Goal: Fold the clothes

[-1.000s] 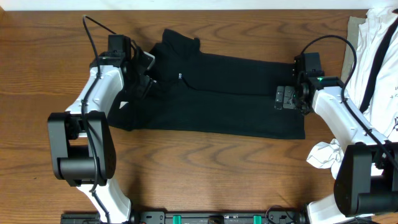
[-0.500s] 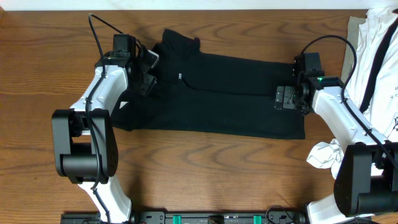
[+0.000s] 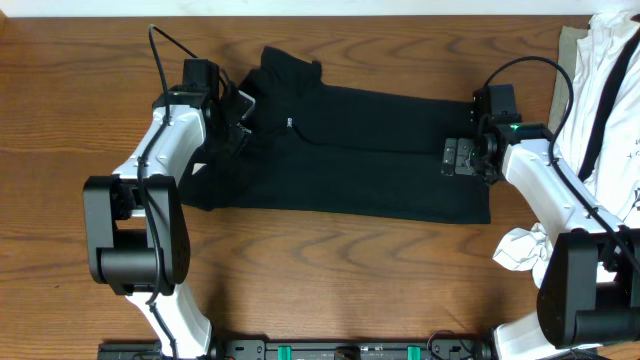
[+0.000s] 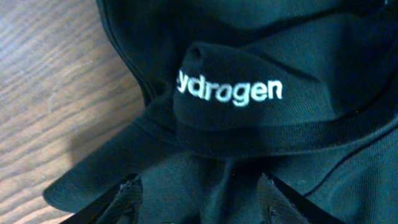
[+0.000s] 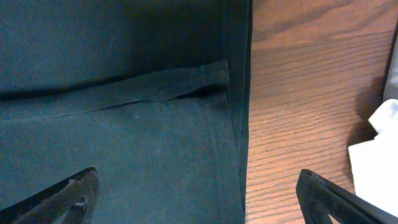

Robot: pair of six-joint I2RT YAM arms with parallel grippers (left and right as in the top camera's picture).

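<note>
The clothes (image 3: pixel 360 150), a black garment, lie spread across the middle of the wooden table (image 3: pixel 330 270). White logo lettering (image 4: pixel 230 90) shows on a raised fold in the left wrist view. My left gripper (image 3: pixel 240 112) hangs over the garment's left end, beside the collar. Its jaws (image 4: pixel 200 199) stand apart over bunched dark cloth, gripping nothing that I can see. My right gripper (image 3: pixel 455 158) is wide open over the garment's right end. In the right wrist view it (image 5: pixel 196 199) straddles the hem edge (image 5: pixel 239 124), with one finger over cloth and the other over bare wood.
White garments with black straps (image 3: pixel 605 90) are piled at the far right edge. A crumpled white cloth (image 3: pixel 520 248) lies near the right arm's base and shows as a white corner (image 5: pixel 373 143) in the right wrist view.
My left gripper has moved only slightly along the garment's left end. The right arm and the cloth have not visibly moved.
</note>
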